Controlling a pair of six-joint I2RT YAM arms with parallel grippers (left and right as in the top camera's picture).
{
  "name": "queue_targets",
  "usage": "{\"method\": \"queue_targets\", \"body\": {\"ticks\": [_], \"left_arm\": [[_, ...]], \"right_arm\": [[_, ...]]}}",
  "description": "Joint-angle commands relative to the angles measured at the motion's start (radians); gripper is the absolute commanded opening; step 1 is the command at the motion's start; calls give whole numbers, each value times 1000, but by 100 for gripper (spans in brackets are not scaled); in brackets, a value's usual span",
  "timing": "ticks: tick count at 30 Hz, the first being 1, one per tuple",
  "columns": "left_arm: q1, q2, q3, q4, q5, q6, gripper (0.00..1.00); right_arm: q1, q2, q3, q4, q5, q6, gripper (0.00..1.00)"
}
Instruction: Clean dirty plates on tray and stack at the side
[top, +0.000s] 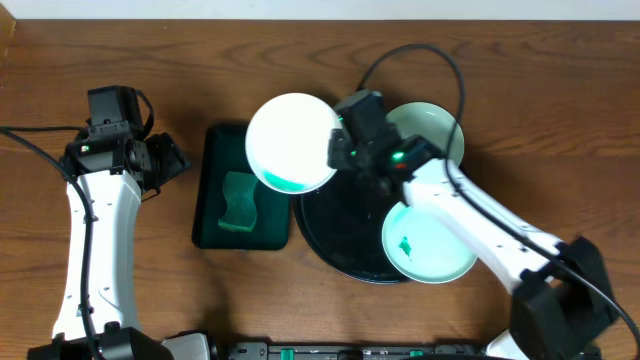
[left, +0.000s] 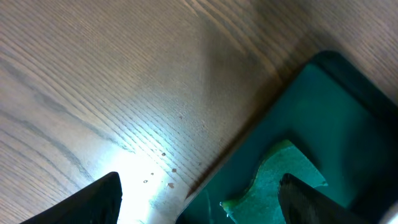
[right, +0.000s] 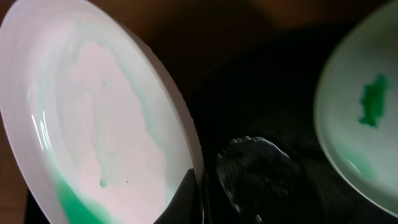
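– Where's the right hand (top: 338, 150)?
– Pinching the rim of the lifted plate (top: 288, 140), which hangs above the gap between the tray (top: 330, 235) and the green tray (top: 225, 150) (green smear along its lower edge)
– And the other two?
– Both on the tray: the smeared plate (top: 430, 245) at the front right, the back plate (top: 435, 125) behind it, partly under the arm
– The left hand (top: 175, 160)?
– Spread and holding nothing, over the bare counter (top: 150, 60) just left of the green tray, where a sponge (top: 238, 203) lies
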Motion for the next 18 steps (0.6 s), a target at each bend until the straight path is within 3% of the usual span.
{"method": "queue_targets", "body": {"ticks": [1,8,18], "left_arm": [[4,-4,16,-5,-9,-5,81],[4,-4,16,-5,-9,-5,81],[4,-4,16,-5,-9,-5,81]], "right_arm": [[58,39,20,61,148,22,1],[136,62,20,159,312,-56,1],[217,62,20,309,537,-394,1]]}}
